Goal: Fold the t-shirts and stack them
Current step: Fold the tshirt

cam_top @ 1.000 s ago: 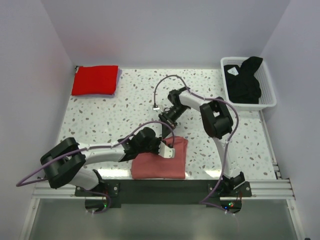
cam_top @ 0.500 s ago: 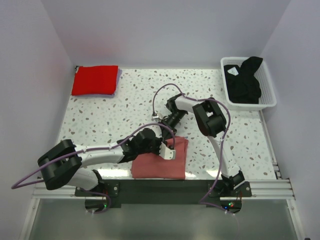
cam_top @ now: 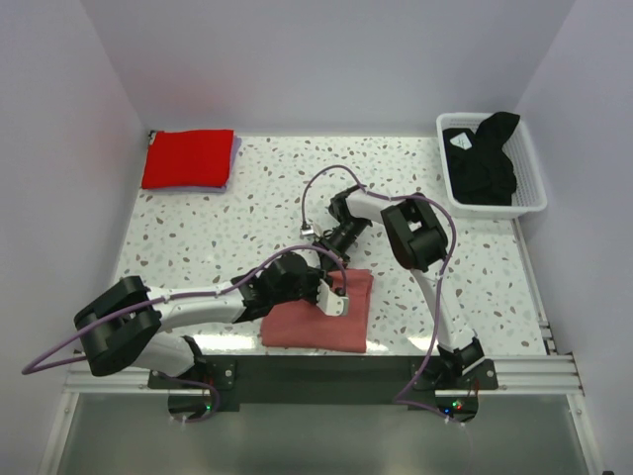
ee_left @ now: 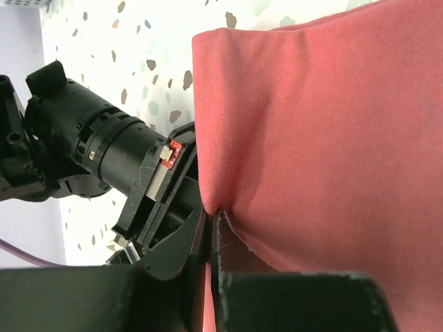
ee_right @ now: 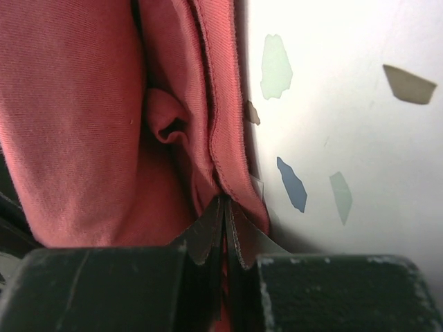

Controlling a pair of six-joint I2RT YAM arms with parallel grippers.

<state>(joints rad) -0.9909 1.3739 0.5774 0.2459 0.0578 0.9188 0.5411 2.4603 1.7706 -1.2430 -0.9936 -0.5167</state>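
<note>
Overhead: speckled table (cam_top: 198, 237), pink t-shirt (cam_top: 326, 325), pale walls (cam_top: 326, 59)

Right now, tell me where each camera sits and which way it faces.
Top external: above and behind the bases, facing down on the table; left arm and right arm show, meeting at the pink t-shirt.
Left wrist: on the left arm, facing along the left gripper, shut on the shirt's edge.
Right wrist: on the right arm, facing along the right gripper, shut on the shirt's hem.
Shared: both wrist views show that shirt; the left one catches the right arm's wrist.
</note>
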